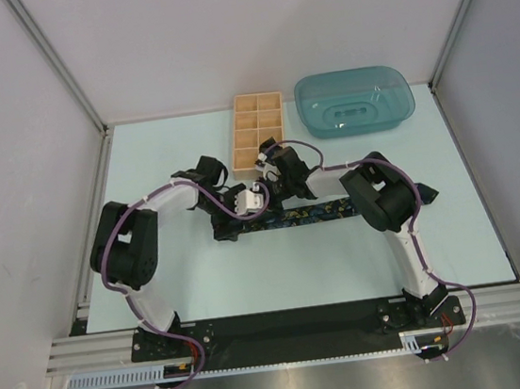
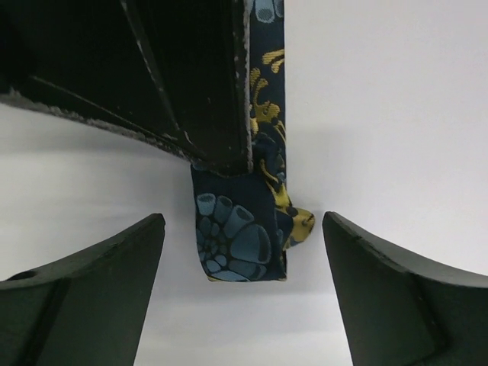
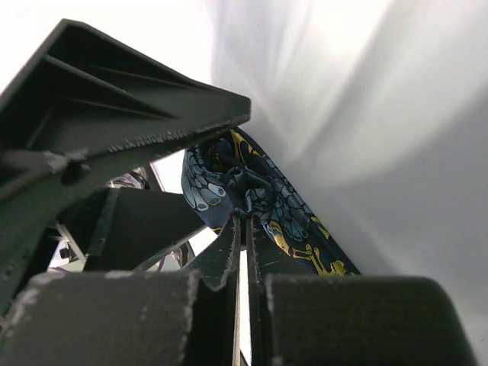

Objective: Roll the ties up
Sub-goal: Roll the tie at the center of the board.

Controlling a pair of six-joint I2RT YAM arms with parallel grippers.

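Observation:
A dark navy tie [image 1: 324, 210] with a blue and yellow pattern lies stretched across the middle of the table. Its left end is folded over into a short flap [image 2: 240, 244]. My right gripper [image 3: 245, 217] is shut, pinching the bunched fabric of the tie [image 3: 259, 191] at that folded end, reaching down from above [image 1: 275, 202]. My left gripper [image 2: 242, 221] stands wide open at the tie's left end [image 1: 235, 224]. The folded flap sits between its fingers [image 2: 114, 282] without touching either one.
A compartmented wooden box [image 1: 256, 124] stands just behind the grippers. A teal plastic tray [image 1: 355, 102] sits at the back right. Grey walls and metal posts enclose the table on three sides.

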